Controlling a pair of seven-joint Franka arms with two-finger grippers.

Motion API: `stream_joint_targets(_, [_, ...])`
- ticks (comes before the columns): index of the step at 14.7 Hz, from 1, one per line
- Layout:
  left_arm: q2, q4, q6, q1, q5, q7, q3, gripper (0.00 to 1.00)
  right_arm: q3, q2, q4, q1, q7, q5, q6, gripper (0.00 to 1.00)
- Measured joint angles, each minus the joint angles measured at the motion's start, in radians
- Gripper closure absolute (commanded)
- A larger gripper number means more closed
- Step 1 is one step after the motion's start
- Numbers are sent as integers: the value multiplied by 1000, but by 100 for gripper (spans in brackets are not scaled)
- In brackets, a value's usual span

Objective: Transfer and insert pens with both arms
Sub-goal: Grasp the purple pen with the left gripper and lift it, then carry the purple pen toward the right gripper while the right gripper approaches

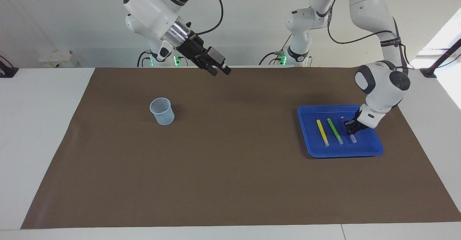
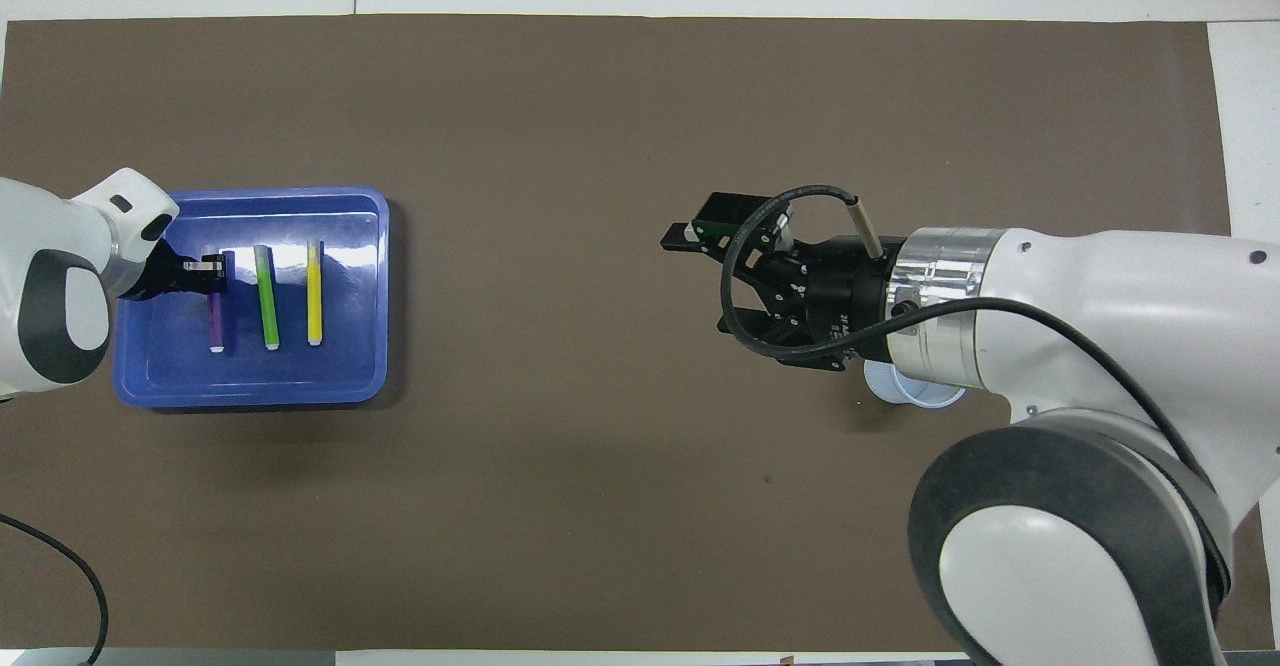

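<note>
1. The left gripper is down in the blue tray, fingers closed on the purple pen.
2. The green pen and yellow pen lie beside it.
3. The right gripper hangs over the worktop, fingers spread wide, holding nothing.

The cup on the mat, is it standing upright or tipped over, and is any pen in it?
Upright: the cup stands on its base, rim up. No pen shows inside; the facing view shows only its pale wall.
</note>
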Motion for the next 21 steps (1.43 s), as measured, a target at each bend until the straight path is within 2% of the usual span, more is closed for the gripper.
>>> stream_joint_targets(3, [-1,101,-151,-41,0,-55,-2,100,0,0,-6,0,0,0,0,0])
stream_joint_targets(8, [-16,334,-512,-165,-13,-363,-9,100,2,0,-10,0,-4,0,0,0])
stream_joint_targets(11, [-54,389,-643,-211,-138,-588,-11,100,4,0,-10,1,-4,0,2,0])
stream_joint_targets(16, [-131,393,-696,-303,-355,-1074,-15,100,15,4,-15,57,-3,0,69,0])
stream_joint_targets(21, [-141,382,-657,-423,-530,-1454,-17,100,27,51,-17,133,-2,0,217,0])
